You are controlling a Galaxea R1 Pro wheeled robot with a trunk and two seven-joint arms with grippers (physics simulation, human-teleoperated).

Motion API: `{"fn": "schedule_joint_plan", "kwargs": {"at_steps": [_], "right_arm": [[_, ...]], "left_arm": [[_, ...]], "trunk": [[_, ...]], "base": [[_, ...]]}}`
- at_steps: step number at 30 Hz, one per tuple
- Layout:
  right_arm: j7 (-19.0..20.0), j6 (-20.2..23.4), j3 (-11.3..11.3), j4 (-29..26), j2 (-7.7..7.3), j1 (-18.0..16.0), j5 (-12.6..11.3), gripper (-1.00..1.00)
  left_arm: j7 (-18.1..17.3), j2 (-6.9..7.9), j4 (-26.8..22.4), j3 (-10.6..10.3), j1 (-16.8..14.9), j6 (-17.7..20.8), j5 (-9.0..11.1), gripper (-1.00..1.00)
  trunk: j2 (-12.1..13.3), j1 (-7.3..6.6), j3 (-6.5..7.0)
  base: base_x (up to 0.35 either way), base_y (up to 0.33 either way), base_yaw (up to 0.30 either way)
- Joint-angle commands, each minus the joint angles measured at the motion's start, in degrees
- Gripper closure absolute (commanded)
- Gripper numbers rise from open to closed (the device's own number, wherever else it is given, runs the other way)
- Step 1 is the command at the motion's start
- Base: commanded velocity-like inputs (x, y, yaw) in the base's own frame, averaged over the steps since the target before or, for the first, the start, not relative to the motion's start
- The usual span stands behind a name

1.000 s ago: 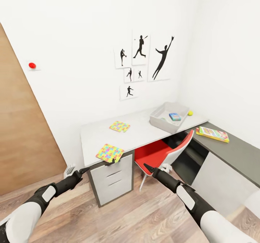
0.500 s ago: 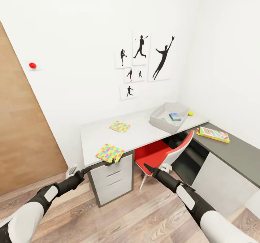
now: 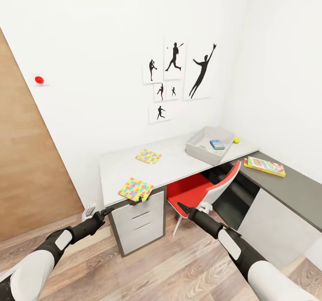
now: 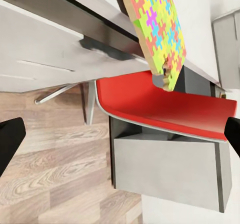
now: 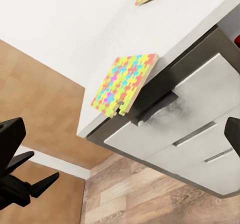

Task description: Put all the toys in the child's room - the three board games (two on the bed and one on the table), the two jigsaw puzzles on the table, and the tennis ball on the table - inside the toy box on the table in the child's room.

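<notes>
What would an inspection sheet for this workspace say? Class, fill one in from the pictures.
Surface: white table, mostly bare.
Job's things: near jigsaw puzzle overhangs the front edge; far jigsaw puzzle lies flat; toy box holds a blue item; tennis ball sits beside it; board game lies on the dark counter.
Clutter: red chair tucked under.
Grippers: left gripper and right gripper open, empty.
Cables: nothing seen.
Surroundings: wall silhouettes, wooden door.

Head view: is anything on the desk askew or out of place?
Yes. The nearer jigsaw puzzle sits skewed at the table front edge, one corner jutting past it above the drawers. The yellow-red board game lies on the dark-topped cabinet, not in the toy box. Nothing looks spilled or damaged.
</notes>
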Motion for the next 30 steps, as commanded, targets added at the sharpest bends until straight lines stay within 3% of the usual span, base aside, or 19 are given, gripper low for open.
{"fn": "schedule_joint_plan", "kwargs": {"at_steps": [1,11,30], "right_arm": [[0.05,0.39,0.27,-0.23,-0.05,-0.05,-0.60,-1.00],[-0.42,0.83,0.41,-6.10,-0.09,-0.01,-0.27,-1.00],[-1.23,0.86,0.11,-6.62,-0.04,0.04,-0.56,-1.00]], "left_arm": [[-0.04,0.00,-0.01,0.09,-0.04,0.49,0.33,-1.00],[-0.13,0.00,-0.01,0.08,-0.07,0.52,0.32,-1.00],[0.29,-2.22,-0.10,0.24,-0.06,-0.90,0.50,-1.00]], "trunk": [[-0.52,0.25,-0.29],[-4.53,2.45,-2.09],[-12.15,6.62,-5.50]], "base": [[0.000,0.000,0.000],[0.000,0.000,0.000],[0.000,0.000,0.000]]}}
